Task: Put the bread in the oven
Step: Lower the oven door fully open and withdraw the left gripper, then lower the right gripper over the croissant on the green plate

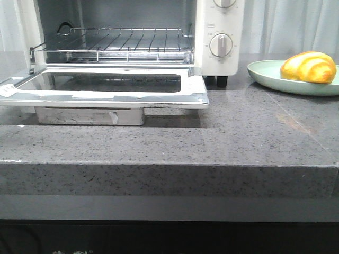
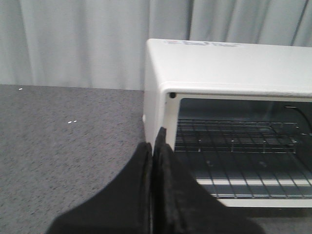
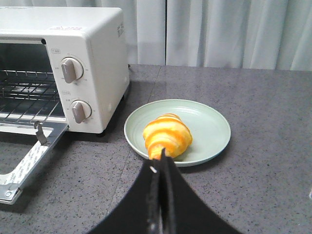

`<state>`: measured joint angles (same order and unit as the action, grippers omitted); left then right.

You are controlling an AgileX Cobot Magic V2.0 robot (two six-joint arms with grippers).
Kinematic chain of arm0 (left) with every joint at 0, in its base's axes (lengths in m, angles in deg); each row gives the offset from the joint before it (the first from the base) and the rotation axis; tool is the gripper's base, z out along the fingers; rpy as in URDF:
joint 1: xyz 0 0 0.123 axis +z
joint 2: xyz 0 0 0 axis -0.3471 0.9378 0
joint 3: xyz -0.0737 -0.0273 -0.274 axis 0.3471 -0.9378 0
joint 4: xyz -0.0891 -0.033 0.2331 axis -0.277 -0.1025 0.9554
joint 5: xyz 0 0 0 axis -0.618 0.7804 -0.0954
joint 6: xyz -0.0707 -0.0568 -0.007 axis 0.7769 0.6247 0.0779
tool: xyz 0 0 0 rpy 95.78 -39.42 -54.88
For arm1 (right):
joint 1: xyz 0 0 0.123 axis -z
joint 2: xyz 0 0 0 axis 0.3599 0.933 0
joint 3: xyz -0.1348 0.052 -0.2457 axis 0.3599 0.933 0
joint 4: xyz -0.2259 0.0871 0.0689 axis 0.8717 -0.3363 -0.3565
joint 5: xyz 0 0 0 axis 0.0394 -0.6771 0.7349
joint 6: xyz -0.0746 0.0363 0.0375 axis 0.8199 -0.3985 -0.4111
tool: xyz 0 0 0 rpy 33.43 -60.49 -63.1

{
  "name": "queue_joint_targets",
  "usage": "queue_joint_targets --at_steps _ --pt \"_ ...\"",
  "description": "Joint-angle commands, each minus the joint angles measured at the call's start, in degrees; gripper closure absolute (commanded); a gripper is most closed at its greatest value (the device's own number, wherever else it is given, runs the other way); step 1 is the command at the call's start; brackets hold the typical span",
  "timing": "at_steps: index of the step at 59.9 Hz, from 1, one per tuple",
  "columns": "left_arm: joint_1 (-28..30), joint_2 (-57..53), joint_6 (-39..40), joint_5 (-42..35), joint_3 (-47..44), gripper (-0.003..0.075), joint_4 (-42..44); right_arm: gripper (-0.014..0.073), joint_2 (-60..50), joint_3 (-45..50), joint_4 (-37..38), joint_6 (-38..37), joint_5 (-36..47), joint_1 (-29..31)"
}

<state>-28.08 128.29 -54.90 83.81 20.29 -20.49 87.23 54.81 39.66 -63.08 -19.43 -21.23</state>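
Right wrist: bread (image 3: 167, 135) beyond end effector (image 3: 161, 157).

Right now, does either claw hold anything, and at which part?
Nothing is held. Both claws, left and right, are shut and empty; the bread lies on its plate.

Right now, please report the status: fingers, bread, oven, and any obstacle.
Left gripper fingers shut, empty, beside white toaster oven. Right gripper fingers shut, empty, short of glossy golden croissant-shaped bread on pale green round plate. Oven door down, nothing on wire rack.
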Motion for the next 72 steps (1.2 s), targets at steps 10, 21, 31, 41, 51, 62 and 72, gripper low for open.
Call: queue_joint_targets --at_steps 10,21,31,41,51,62,72 --pt "3.68 -8.13 0.55 -4.13 -3.83 0.0741 -1.76 0.0452 1.0 -2.05 -0.13 0.51 4.35 0.27" --pt "3.68 -9.77 0.55 -4.13 -4.11 0.0741 -1.76 -0.0013 1.19 -1.62 -0.13 0.51 4.78 0.27" --pt "3.68 -9.77 0.55 -4.25 -4.11 0.0741 -1.76 -0.0051 3.99 -1.82 -1.85 -1.61 4.9 0.27" --pt "3.68 -9.77 0.55 -4.25 -4.11 0.0741 -1.76 -0.0051 16.88 -4.58 -3.07 -9.19 9.32 0.35" --pt "3.68 -9.77 0.55 -4.25 -4.11 0.0741 -1.76 -0.0051 31.07 -11.88 -5.95 -13.28 10.96 3.84" --pt "3.68 -9.77 0.55 -4.14 -4.11 0.0741 -1.76 -0.0051 44.99 -20.65 -11.41 -13.22 9.07 5.02" --pt "3.68 -9.77 0.55 -4.14 -4.11 0.0741 -1.76 -0.0051 53.88 -27.22 -15.32 -13.22 6.43 5.98"
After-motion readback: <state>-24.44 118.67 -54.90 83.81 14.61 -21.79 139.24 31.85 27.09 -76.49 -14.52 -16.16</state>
